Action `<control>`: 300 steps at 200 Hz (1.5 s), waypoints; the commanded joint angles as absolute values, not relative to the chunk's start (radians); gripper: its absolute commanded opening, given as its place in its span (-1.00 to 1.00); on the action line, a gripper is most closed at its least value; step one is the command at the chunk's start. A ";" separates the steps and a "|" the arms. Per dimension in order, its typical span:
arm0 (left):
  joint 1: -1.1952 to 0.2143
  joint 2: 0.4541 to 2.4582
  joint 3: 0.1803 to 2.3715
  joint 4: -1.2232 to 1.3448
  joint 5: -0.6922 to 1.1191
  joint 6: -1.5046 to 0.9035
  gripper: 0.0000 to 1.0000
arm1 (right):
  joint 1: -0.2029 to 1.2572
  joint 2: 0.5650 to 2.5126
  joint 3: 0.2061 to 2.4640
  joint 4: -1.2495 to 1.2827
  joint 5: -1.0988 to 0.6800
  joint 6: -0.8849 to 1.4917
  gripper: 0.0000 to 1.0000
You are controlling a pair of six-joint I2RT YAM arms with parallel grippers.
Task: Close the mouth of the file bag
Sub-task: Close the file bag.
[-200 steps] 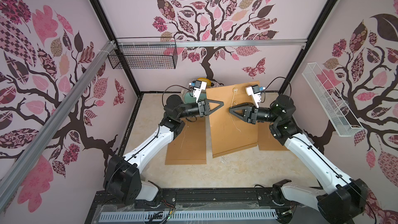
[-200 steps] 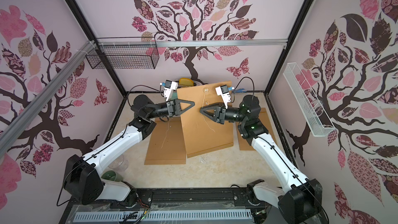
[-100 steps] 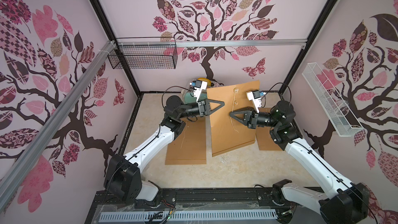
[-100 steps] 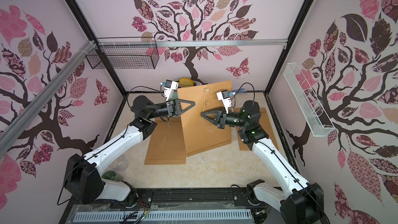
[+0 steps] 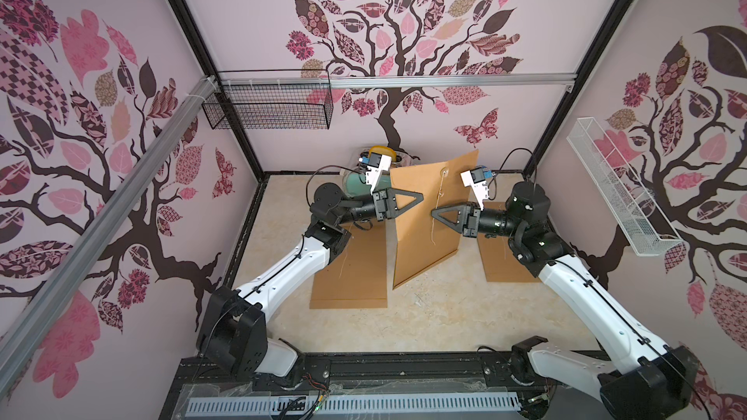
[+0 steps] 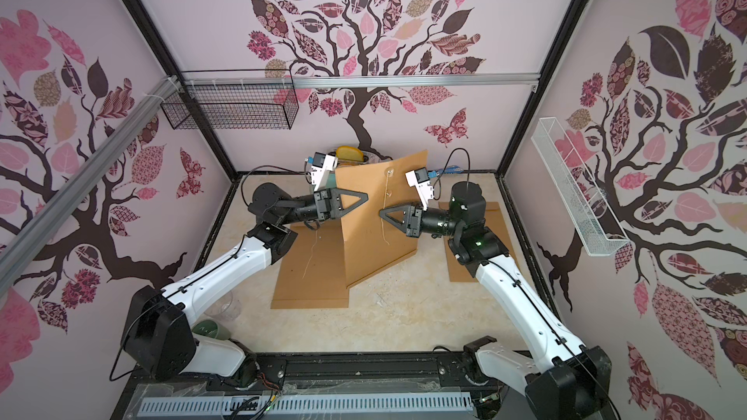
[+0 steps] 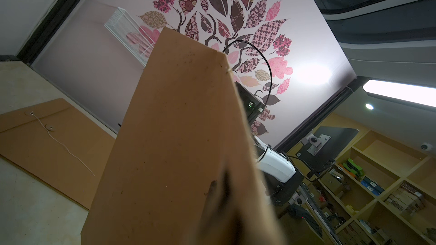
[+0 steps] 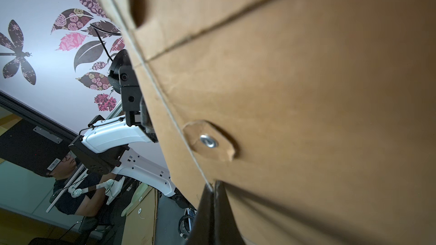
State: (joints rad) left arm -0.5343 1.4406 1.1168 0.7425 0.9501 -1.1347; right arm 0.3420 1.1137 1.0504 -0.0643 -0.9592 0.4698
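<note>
Moved since a second ago: my right gripper [image 5: 433,212], then slightly spread, is now pinching the string [image 8: 165,107] of the file bag [image 5: 420,244], and the bag is leaning further over. My left gripper [image 5: 421,197] is clamping the bag's near edge, jaws pressed together, holding it upright over the table [image 5: 444,317] between both arms. Step in hand: taking hold of the string. Next, as I am judging it: winding that string round the lower button [image 8: 208,141], keeping it taut.
</note>
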 commanded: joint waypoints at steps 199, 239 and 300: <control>-0.558 1.450 1.179 0.623 0.919 -1.006 -1.00 | 0.429 1.133 1.355 -0.738 -0.579 0.218 -1.00; -0.560 1.466 1.185 0.647 0.923 -1.024 -1.00 | 0.462 1.149 1.368 -0.753 -0.520 0.219 -1.00; -0.560 1.472 1.184 0.631 0.923 -1.015 -1.00 | 0.507 1.149 1.426 -0.788 -0.420 0.229 -1.00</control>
